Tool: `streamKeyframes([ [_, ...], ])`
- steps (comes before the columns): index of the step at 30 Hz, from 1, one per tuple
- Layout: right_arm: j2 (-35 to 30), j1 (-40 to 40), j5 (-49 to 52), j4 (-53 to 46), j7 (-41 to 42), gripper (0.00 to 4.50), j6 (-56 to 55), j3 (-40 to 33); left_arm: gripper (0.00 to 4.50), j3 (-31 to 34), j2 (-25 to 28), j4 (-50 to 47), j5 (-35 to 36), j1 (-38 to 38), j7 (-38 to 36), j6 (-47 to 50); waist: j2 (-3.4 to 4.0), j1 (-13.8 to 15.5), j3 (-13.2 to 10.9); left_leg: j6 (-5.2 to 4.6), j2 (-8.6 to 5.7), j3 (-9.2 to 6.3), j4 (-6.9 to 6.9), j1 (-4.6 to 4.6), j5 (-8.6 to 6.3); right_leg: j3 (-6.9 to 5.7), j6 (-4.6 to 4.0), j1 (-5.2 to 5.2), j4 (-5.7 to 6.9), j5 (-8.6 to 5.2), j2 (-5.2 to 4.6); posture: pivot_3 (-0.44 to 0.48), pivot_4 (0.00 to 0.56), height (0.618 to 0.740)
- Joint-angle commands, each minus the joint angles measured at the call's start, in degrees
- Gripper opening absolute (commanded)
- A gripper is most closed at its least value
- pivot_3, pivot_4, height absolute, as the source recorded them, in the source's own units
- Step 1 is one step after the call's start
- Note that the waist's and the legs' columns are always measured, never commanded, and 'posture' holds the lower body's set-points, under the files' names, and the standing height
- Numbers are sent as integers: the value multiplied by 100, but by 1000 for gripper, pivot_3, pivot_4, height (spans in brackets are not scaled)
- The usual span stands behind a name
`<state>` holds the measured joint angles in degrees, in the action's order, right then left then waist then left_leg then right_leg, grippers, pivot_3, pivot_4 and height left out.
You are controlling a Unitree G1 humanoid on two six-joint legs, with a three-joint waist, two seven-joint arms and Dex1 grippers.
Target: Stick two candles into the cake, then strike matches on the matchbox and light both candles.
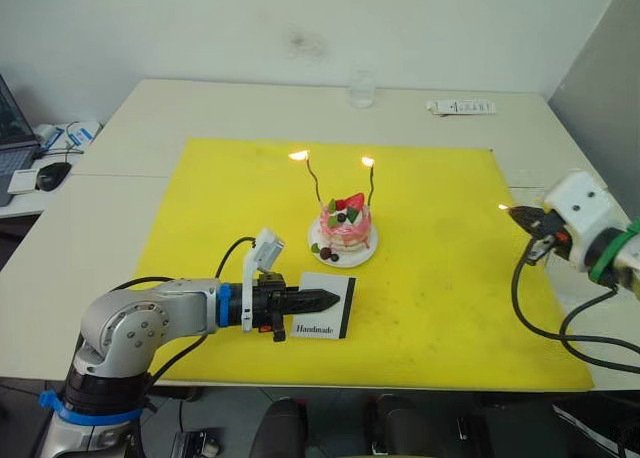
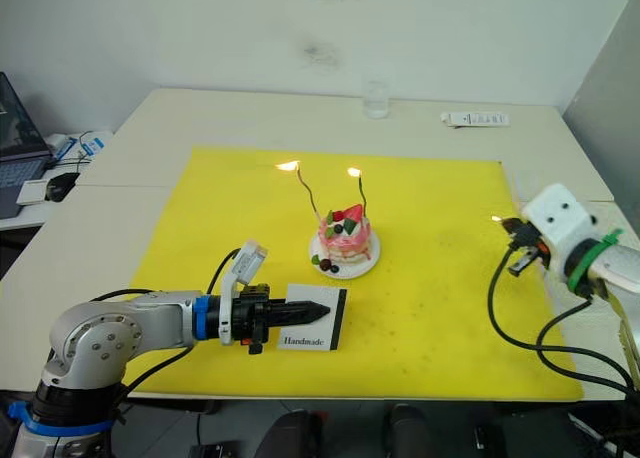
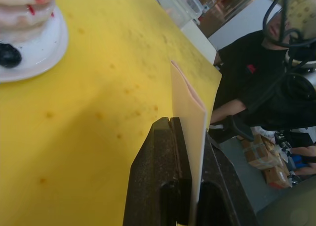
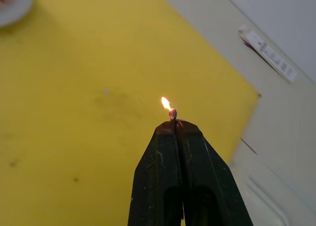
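Observation:
The pink cake (image 1: 346, 227) sits on its white plate (image 1: 360, 255) mid-mat. Two thin wavy candles (image 1: 314, 182) (image 1: 371, 184) stand in it, each with a flame at its tip. My left gripper (image 1: 335, 299) is shut on the white matchbox (image 1: 324, 305), holding it at the mat's front; the box edge shows between the fingers (image 3: 190, 137) in the left wrist view. My right gripper (image 1: 516, 214) hovers over the mat's right edge, shut on a burning match (image 4: 172, 113) whose flame sits just past the fingertips.
The yellow mat (image 1: 440, 288) covers the table's middle. A clear glass (image 1: 361, 88) and a white remote (image 1: 461, 107) lie at the far edge. A laptop and mouse (image 1: 52, 174) are at far left. A person in black (image 3: 252, 78) is off to the table's right.

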<state>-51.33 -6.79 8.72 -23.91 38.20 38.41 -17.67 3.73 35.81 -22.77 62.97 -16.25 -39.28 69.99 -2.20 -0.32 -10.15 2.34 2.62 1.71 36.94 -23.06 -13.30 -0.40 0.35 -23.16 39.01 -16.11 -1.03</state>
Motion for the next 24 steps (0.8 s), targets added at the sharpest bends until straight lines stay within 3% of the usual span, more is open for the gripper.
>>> streamKeyframes([
  [1, -39, 157, -357, 345, -403, 36, -393, -481, 0, 6, -83, -219, 212, -50, 76, 12, 0, -1, 0, 0, -2, 0, 0, 0, 1, 1, 0, 0, 0, 0, 1, 0, 150, 740],
  [13, 11, 88, -672, 1557, -1145, 36, -158, -652, 0, -106, -199, -208, 121, 53, 147, -138, 0, 0, 0, -2, -2, 6, 0, 1, 2, 10, 1, 2, 0, 0, 19, 0, 150, 740],
  [24, 161, -64, -498, 1292, -1351, 3893, 47, -789, 0, -81, -217, -227, 138, 112, 284, -165, 1, 0, 1, -2, -3, 8, 0, 2, 2, 13, 1, 2, 1, 0, 20, 0, 150, 740],
])
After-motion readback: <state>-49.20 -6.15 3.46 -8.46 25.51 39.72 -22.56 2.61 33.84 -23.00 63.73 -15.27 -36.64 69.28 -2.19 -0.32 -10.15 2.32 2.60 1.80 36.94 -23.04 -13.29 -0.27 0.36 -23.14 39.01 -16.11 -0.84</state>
